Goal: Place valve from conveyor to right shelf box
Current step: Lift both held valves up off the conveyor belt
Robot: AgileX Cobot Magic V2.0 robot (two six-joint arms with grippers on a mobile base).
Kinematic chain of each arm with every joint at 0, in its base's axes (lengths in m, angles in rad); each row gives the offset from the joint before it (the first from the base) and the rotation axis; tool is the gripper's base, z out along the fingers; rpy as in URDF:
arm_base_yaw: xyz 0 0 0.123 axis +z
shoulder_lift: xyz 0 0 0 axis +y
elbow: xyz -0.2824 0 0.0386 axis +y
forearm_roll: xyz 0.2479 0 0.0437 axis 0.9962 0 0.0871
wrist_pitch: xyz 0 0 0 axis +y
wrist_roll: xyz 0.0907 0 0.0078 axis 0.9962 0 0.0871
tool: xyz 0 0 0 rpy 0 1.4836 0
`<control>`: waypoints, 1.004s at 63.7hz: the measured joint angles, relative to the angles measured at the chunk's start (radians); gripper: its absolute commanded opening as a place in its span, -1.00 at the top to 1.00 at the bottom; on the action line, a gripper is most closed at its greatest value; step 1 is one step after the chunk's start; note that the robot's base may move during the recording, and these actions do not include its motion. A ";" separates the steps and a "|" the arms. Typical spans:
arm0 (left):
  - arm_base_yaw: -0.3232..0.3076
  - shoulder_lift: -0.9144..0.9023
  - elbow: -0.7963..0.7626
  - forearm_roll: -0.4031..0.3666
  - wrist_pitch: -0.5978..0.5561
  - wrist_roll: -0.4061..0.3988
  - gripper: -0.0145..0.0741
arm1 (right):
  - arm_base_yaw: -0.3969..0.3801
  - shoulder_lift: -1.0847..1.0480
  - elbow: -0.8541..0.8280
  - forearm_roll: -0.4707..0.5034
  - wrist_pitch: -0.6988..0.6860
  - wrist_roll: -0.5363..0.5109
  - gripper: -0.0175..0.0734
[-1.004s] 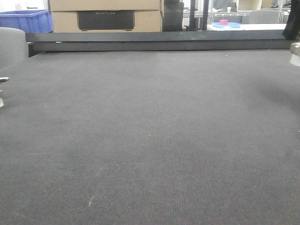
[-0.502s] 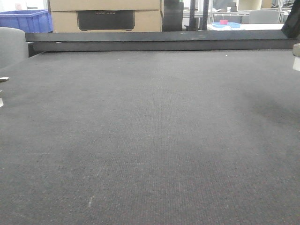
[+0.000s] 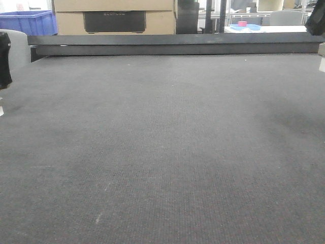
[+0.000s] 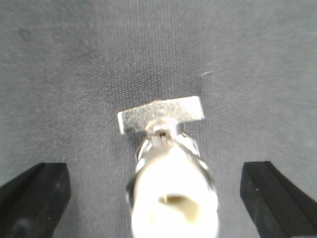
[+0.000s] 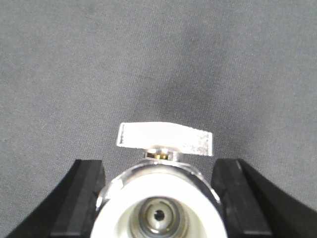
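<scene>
- Since half a second ago, the dark left arm (image 3: 3, 58) has come in at the left edge of the conveyor (image 3: 162, 142) in the front view. It now covers the silver handle of the second valve (image 4: 173, 203) that showed there.
- Beyond the conveyor's far left corner stands a blue plastic crate (image 3: 28, 21) with a ribbed rim.
- Over the conveyor's left part, the left gripper (image 4: 156, 198) has its jaws wide apart. The blocky black fingers (image 4: 34, 198) stand well clear of the second valve, which sits between them on the belt. That valve has a flat, rectangular, bright metal handle, a chromed body and a blurred off-white plastic cap.
- The conveyor itself is a dark grey belt with a fine woven texture. A smooth dark rail (image 3: 172, 44) runs along its far edge.
- Behind the rail sits a tan cardboard box (image 3: 71, 21). Its black panel (image 3: 114, 21) carries faint letters that seem to read ECOFLOW.
- Over the conveyor's right edge, the right gripper (image 5: 159, 201) has its jaws clamped on the valve (image 5: 158, 196), with black pads against both sides of it. The valve shows a round white cap with a metal bore, a chrome ring and a flat silver handle across the top.
</scene>
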 measured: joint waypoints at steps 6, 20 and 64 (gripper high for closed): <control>0.000 0.021 0.000 0.000 -0.006 0.000 -0.68 | 0.000 0.000 0.000 0.000 -0.002 0.000 0.95; 0.000 0.040 0.000 0.000 -0.028 0.000 -0.55 | 0.000 0.000 0.000 0.000 -0.010 0.000 0.95; -0.019 -0.110 0.000 -0.122 0.004 0.005 0.92 | -0.057 0.000 0.000 0.008 -0.048 0.000 0.95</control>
